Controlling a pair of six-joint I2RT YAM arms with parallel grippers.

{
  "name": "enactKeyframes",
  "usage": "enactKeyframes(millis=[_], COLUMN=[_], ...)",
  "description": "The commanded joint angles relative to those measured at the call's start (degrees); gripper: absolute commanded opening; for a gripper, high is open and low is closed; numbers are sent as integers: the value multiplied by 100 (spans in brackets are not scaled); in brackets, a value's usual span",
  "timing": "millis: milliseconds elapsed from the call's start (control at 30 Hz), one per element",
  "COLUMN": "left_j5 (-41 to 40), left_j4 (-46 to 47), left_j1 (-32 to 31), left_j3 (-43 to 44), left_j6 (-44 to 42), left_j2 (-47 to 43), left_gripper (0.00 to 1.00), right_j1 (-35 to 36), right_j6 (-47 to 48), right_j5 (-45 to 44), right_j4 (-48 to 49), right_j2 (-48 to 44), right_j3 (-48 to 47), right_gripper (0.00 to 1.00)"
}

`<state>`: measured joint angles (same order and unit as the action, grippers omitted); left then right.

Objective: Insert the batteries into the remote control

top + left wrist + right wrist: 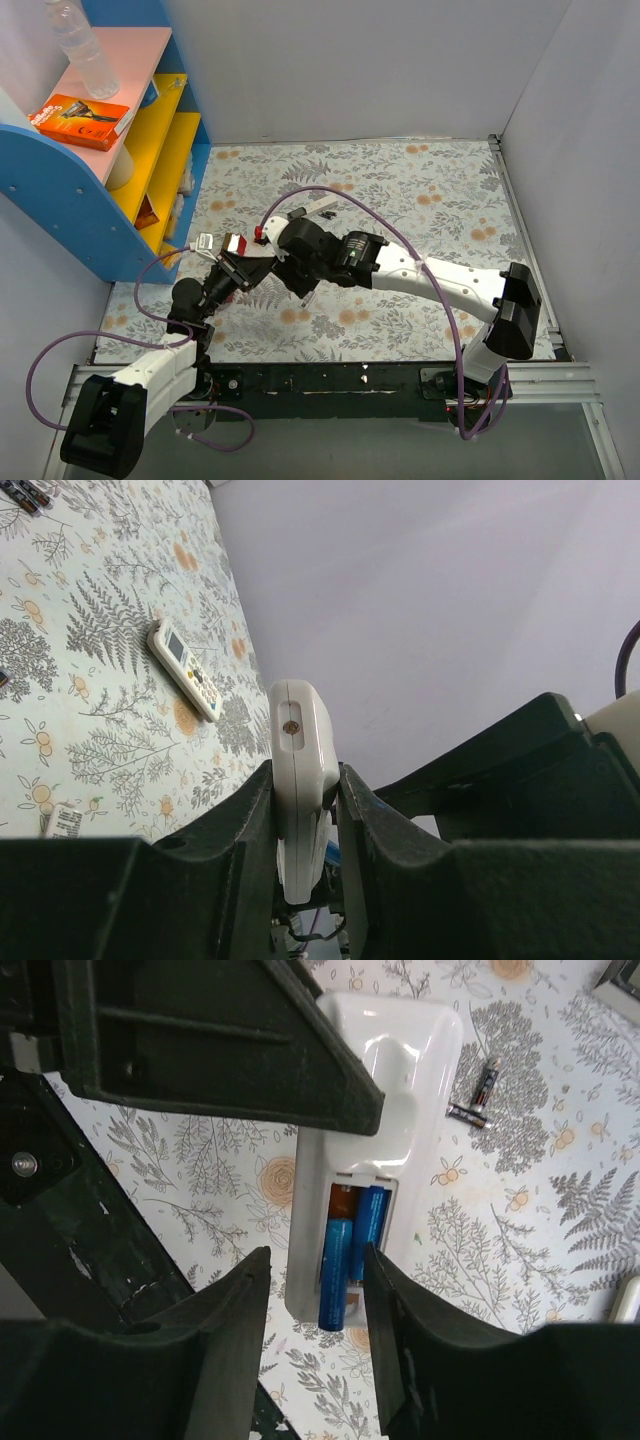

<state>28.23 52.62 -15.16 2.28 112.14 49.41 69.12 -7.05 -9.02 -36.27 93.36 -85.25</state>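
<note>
White on the remote (410, 1070) in the black left gripper (305, 810); orange inside its open bay. Blue on the two batteries (337, 1270) between the fingers of the black right gripper (312, 1260). Black on the loose batteries (480, 1085) beyond the right fingertips. White cloth (500, 1220), printed with grey ferns and orange blossoms. White spare remote (186, 670) with grey screen, right of the left gripper.

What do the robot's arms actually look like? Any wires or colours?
Both the left arm and right arm have white shells with chunky black joints. A purple cable loops along each. The claws are matte black, with two flat, wedge-shaped fingers.
</note>
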Motion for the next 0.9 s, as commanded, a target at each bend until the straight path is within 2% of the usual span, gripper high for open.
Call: enactKeyframes(millis=[0,133,300,500,633,867], left_j5=[-10,33,113,262,271,289], left_j4=[283,293,415,539,460,214], left_j1=[-31,-22,-31,-31,-31,-31], left_j3=[-800,-782,-817,-738,-712,-650], left_j6=[580,791,1196,1539,1592,1592], left_j2=[-19,-80,-168,-194,-317,-537], left_gripper=[0,0,0,0,0,0], right_j1=[22,22,-74,-180,-180,-180], right_j6=[282,546,1134,2198,2497,2647], right_j5=[-153,-363,-224,1118,1437,1675], right_j4=[182,173,348,866,1096,1201], right_j2=[-327,-538,-1091,-1961,-2234,-2077], right_j3=[-483,-563,15,1070,1414,1547], right_gripper=[52,52,49,42,34,33])
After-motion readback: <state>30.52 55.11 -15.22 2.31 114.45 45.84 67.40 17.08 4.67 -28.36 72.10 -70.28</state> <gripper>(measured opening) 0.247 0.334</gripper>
